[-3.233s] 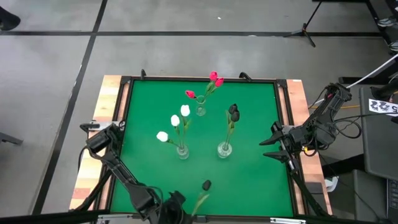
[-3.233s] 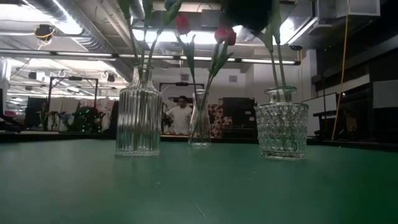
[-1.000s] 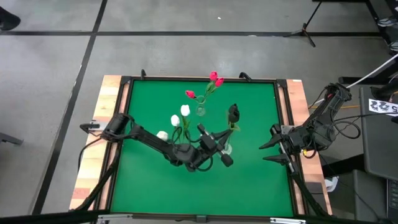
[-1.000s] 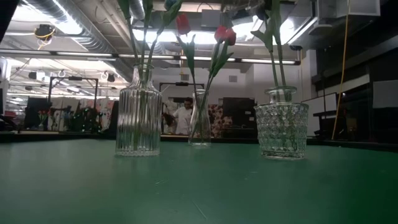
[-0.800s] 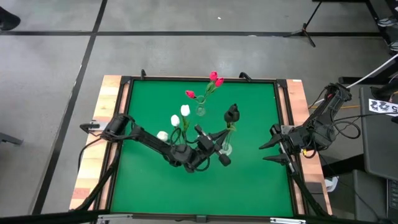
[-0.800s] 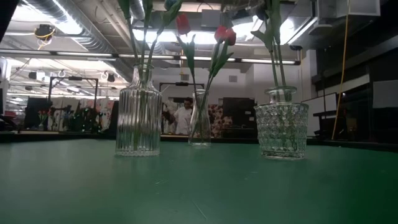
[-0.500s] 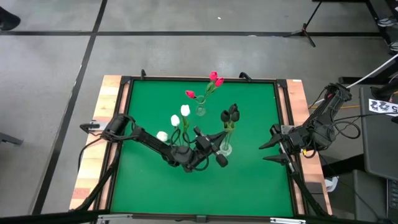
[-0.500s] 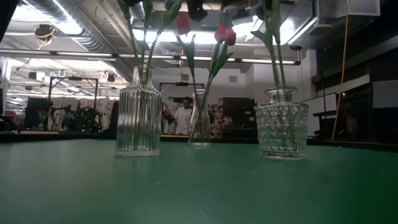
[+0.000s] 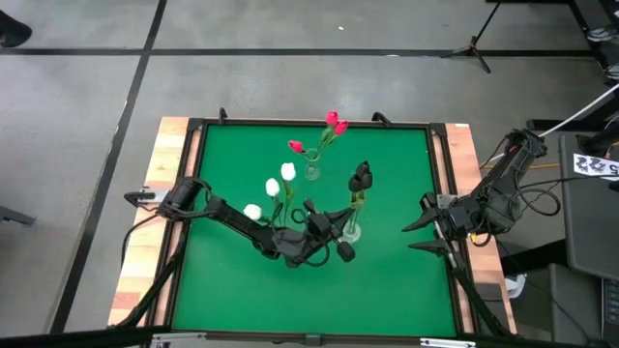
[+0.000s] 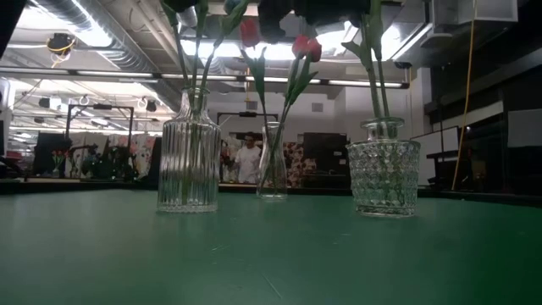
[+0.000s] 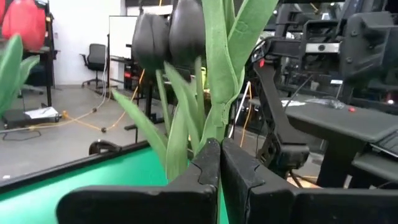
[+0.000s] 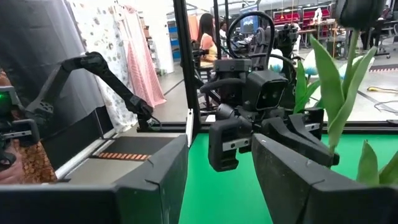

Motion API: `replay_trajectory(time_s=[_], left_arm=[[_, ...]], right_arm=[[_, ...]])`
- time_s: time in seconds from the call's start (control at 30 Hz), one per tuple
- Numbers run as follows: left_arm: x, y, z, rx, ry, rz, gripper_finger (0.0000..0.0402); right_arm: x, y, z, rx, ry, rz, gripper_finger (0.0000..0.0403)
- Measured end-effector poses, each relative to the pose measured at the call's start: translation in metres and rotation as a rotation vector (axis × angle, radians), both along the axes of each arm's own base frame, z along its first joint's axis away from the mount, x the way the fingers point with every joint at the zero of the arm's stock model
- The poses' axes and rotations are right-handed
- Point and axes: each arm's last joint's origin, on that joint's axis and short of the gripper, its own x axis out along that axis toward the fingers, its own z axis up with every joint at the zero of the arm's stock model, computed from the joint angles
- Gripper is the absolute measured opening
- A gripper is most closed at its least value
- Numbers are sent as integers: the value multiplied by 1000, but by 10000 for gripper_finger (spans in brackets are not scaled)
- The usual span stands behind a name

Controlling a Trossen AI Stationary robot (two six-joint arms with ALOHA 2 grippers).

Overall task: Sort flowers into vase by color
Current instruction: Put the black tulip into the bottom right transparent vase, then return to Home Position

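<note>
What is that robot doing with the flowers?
It is sorting artificial tulips into glass vases by color. The left gripper has reached to the middle of the green table and is shut on the stem of a near-black tulip, holding it at the diamond-cut vase beside two other black ones. The white tulips and red-pink tulips stand in their own vases. The right gripper waits open at the table's right edge.

You see grey concrete floor [image 9: 290, 87] with dark tape lines, bright ceiling light strips [image 10: 102, 38], black office chair [image 11: 96, 59], person in white top [image 10: 249, 158] far behind.
</note>
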Motion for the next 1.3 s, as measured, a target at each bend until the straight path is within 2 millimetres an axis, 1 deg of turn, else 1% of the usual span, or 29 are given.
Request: replay_trajectory(time_s=[0.2,0.27,0.43,0.6,0.73,0.83,0.97,1.2,1.3], left_arm=[[7,0,-25,-40,1,0,0],[8,0,-31,-38,11,1,0],[9,0,-38,-28,51,4,2],[10,3,-44,-33,94,10,23],[9,0,-47,-12,133,5,53],[8,-5,-47,30,177,-31,83],[7,-11,-46,29,179,-79,131],[3,-22,-46,36,187,-104,218],[2,-25,-46,46,194,-108,246]], right_arm=[[0,-1,-1,-12,10,-24,177],[0,-1,-1,-12,10,-24,177],[0,-1,-2,-13,11,-24,177],[0,-1,-2,-13,11,-23,177],[0,-1,-2,-13,11,-23,177],[0,-1,-1,-13,11,-22,177],[0,0,-2,-14,10,-6,177],[0,0,-2,-16,10,3,177],[0,0,-2,-19,13,3,177]])
